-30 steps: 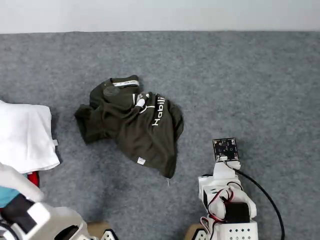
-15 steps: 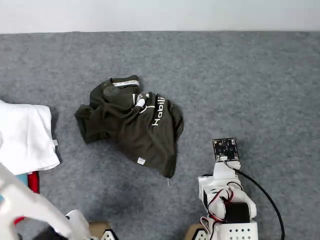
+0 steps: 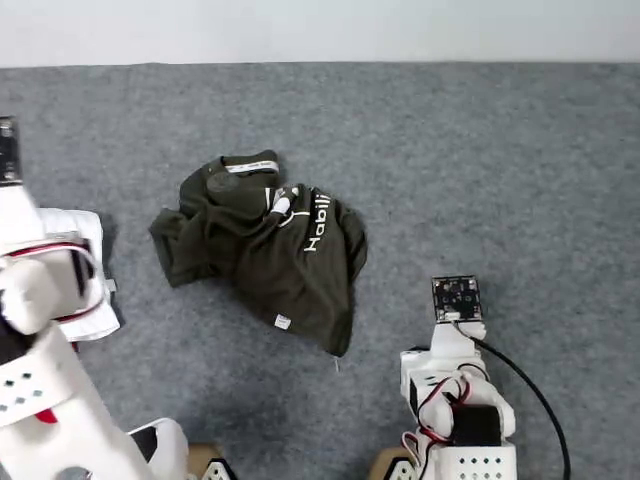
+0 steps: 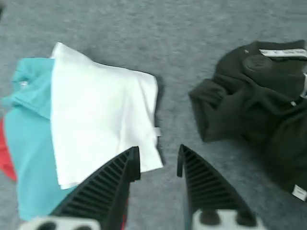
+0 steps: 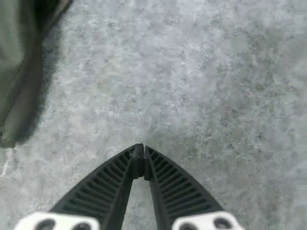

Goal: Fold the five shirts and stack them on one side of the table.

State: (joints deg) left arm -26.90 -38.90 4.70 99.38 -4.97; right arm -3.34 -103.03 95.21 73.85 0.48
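Two arms at your table (image 3: 480, 160), grey felt top.

Your left gripper (image 4: 158, 153): jaws spread a little, nothing between them. It hangs over the edge of the white shirt (image 4: 100, 115).

The white shirt lies folded on top of a teal shirt (image 4: 29, 143). A red shirt (image 4: 4, 153) peeks out beneath at the stack's edge. This stack sits at the table's left side.

The dark olive shirt (image 3: 265, 250) lies crumpled near the middle, not folded and apart from the stack.

Your right gripper (image 5: 142, 151): tips pressed together, holding nothing. It sits over the bare grey surface, with the olive shirt's hem off to one side.
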